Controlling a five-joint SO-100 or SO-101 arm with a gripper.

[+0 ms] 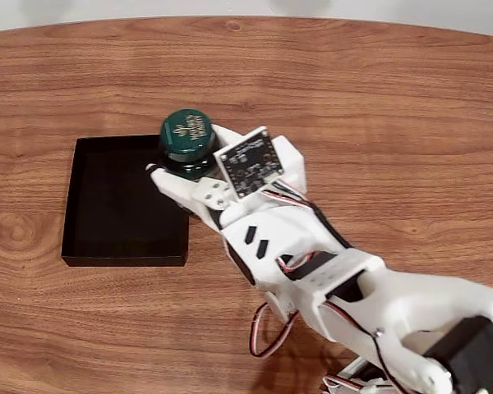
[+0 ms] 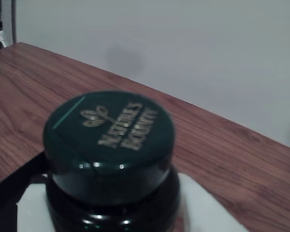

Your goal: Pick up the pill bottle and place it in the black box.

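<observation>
Fixed view, from above. Wooden table (image 1: 378, 98), reddish-brown, with strong grain. Black box (image 1: 107, 205) at left of centre, shallow, open-topped, matte. White arm (image 1: 337, 287) reaching in from the lower right corner toward the box's upper right corner. Pill bottle (image 1: 187, 135) clamped in the gripper (image 1: 189, 168), upright, cap up, over the box's upper right corner; held clear of the box floor. White fingers (image 1: 177, 187) closed against both sides of the dark bottle body below the cap. Dark green round cap with a small gold leaf emblem and gold lettering, too small here to read. Bare circuit board (image 1: 248, 164) of the wrist camera facing up, just right of the bottle. Red, black and white wires (image 1: 267, 332) looping under the arm.

Wrist view, close and slightly blurred. Bottle cap (image 2: 108, 133) large in the lower left half, dark green and glossy, with a thin lighter green line near its upper left edge. Gold leaf sprig on top, and beneath it two lines of gold capitals, apparently "NATURE'S BOUNTY". Dark bottle shoulder just below the cap. Pale finger surfaces (image 2: 208, 208) flanking the bottle at the lower edge. Black box edge (image 2: 14, 181) showing at lower left. Table (image 2: 232, 154) running back to a plain grey wall (image 2: 183, 48).
</observation>
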